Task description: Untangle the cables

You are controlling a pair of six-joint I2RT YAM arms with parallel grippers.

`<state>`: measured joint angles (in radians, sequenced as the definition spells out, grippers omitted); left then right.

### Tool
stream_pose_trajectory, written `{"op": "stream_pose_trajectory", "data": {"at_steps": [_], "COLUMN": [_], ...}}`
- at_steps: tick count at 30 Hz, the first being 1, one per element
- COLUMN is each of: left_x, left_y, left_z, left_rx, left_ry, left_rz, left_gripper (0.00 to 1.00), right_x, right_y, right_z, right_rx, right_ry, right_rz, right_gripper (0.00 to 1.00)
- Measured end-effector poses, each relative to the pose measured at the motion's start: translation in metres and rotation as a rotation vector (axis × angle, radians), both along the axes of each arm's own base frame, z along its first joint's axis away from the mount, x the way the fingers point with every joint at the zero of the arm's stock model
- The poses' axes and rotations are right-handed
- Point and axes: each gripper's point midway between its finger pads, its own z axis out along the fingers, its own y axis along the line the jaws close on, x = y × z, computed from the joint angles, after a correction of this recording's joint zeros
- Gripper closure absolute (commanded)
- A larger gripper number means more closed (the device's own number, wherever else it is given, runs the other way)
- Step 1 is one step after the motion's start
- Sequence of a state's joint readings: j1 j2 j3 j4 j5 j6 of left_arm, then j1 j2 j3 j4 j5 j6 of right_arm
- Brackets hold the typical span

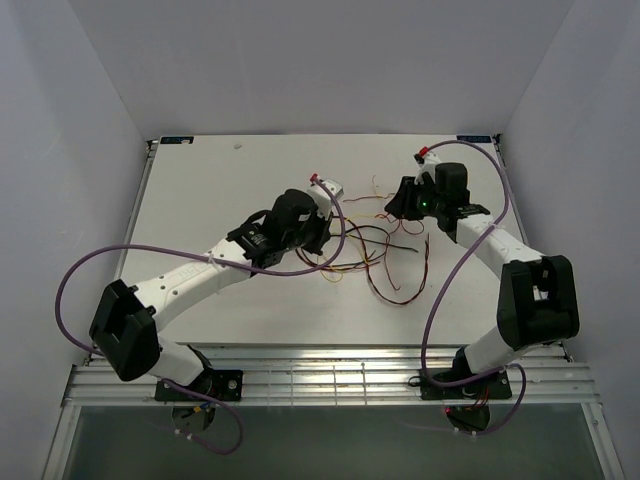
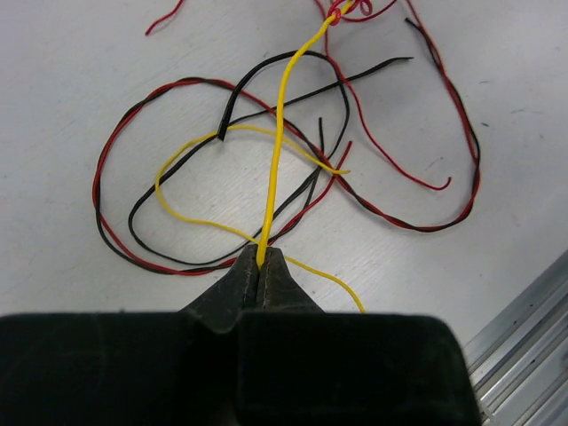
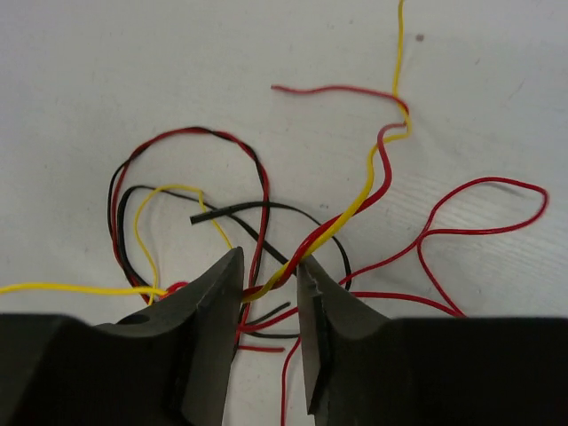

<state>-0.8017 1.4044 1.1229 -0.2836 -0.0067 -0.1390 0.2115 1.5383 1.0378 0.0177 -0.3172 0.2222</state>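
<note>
Left wrist view puts the left gripper (image 2: pixel 260 269) pinched shut on a yellow wire (image 2: pixel 277 151). The wire runs almost straight from the tips up to a small red knot (image 2: pixel 337 12) at the far edge. Around it, a red-and-black pair (image 2: pixel 115 169) loops loosely on the bench (image 2: pixel 62 80), and a second bend of yellow crosses under the held strand.

In the right wrist view, the right gripper (image 3: pixel 271 288) stands moderately open and grips nothing. Its jaws sit either side of a red-and-yellow twist (image 3: pixel 355 209), with black strands lying on the bench well below it.

From above, the cables (image 1: pixel 385 255) lie in one loose tangle on the bench between the two grippers, nearer the right arm.

The main risk is that a pull on the yellow wire cinches the red knot tighter instead of freeing it, because the red is wound around the yellow there. A pull with nothing pinning the far side would likely drag the whole bundle along rather than separate it. If the right gripper shuts where it is, it may trap the red and yellow strands together. The thin wire could also slip out of the left pinch under load.
</note>
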Motion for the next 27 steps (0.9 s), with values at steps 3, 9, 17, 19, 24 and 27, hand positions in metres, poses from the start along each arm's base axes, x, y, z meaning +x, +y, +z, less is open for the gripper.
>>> {"op": "stream_pose_trajectory", "data": {"at_steps": [3,9,17,19,24,27], "left_x": [0.004,0.002,0.002,0.001,0.000,0.001], "left_y": [0.008,0.015,0.013,0.013,0.008,0.003], "left_z": [-0.019,-0.040,-0.039,-0.040,-0.035,-0.024], "left_rx": [0.059,0.115,0.112,0.109,0.094,0.068], "left_ry": [0.031,0.076,0.077,0.080,0.082,0.071], "left_rz": [0.047,0.070,0.061,0.055,0.039,0.024], "left_gripper": [1.00,1.00,1.00,1.00,1.00,1.00], "right_x": [-0.015,-0.025,-0.054,-0.055,-0.061,-0.063], "right_y": [0.004,0.012,0.005,0.003,0.006,0.013], "right_z": [-0.019,-0.007,0.027,0.023,-0.007,-0.023], "right_rx": [0.017,-0.008,-0.176,-0.221,-0.288,-0.306], "right_ry": [0.041,-0.067,-0.364,-0.389,-0.354,-0.332], "right_rz": [0.059,0.197,0.381,0.417,0.513,0.565], "right_gripper": [0.52,0.10,0.10,0.10,0.10,0.10]}}
